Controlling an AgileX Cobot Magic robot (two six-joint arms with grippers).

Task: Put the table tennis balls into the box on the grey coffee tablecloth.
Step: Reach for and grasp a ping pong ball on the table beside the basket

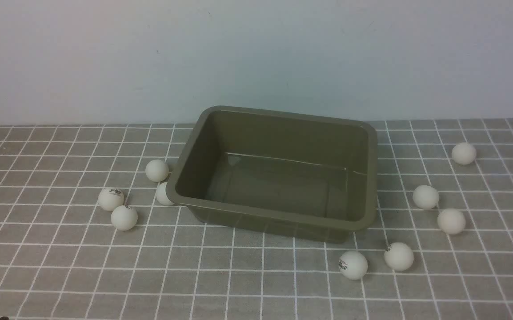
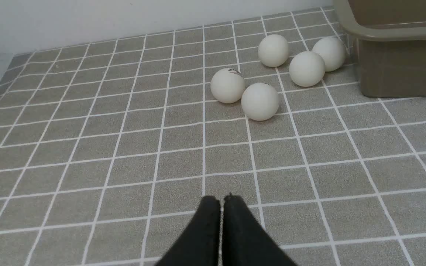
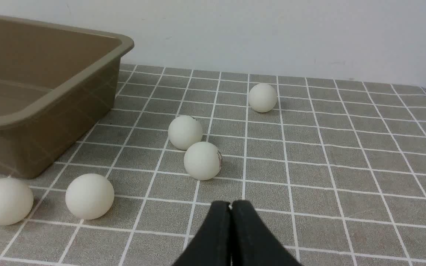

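Note:
The olive-green box [image 1: 369,178] stands empty in the middle of the grey coffee tablecloth [image 1: 52,275]. Several white table tennis balls lie around it: a cluster to its left [image 1: 123,218], seen in the left wrist view [image 2: 260,101], and several to its right [image 1: 398,256], seen in the right wrist view [image 3: 202,160]. My left gripper [image 2: 222,199] is shut and empty, low over the cloth short of the left cluster. My right gripper [image 3: 230,205] is shut and empty, short of the right-hand balls. Neither gripper shows in the front view.
A pale wall [image 1: 256,58] rises right behind the cloth. The box corner shows in the left wrist view [image 2: 397,33] and its side in the right wrist view [image 3: 50,96]. One ball [image 1: 164,194] touches the box's left wall.

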